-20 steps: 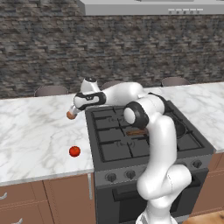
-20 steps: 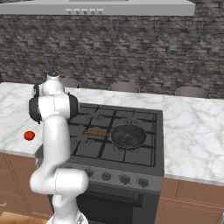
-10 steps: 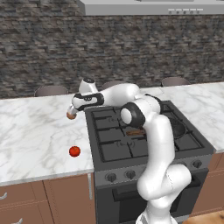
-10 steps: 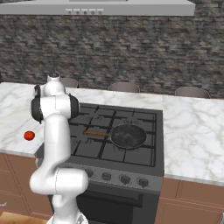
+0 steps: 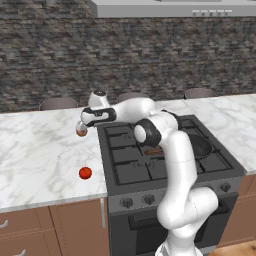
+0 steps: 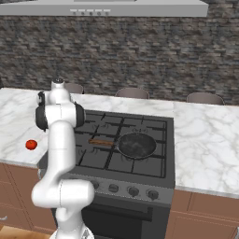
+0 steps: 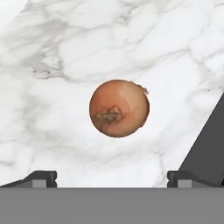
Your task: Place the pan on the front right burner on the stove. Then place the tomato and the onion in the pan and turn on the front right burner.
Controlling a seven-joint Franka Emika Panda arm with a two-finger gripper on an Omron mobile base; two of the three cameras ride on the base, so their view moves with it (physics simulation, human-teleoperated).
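Claw: the gripper (image 5: 81,128) hangs over the marble counter (image 5: 40,150), out past the left edge of the stove (image 5: 165,155), pointing down.
Claw opening: in the hand view the two finger tips (image 7: 41,178) stand wide apart, well clear of the onion on either side, and they have hold of nothing.
Onion: the onion (image 7: 119,108) lies on the marble straight beneath the claw, centred between the tips; from the left base view it shows just under the hand (image 5: 81,132). How near the tips are to it I cannot tell.
Tomato: the tomato (image 5: 85,173) rests on the same counter, nearer the front edge than the claw and well apart from it; it shows too in the right base view (image 6: 31,144).
Pan: the pan (image 6: 136,144) sits on the front right burner (image 6: 140,156), far to the claw's right, with its wooden handle (image 6: 101,142) pointing back toward the claw's side.
Stove edge: a dark slanted edge (image 7: 209,144) cuts the right of the hand view, beside the onion but not touching it.
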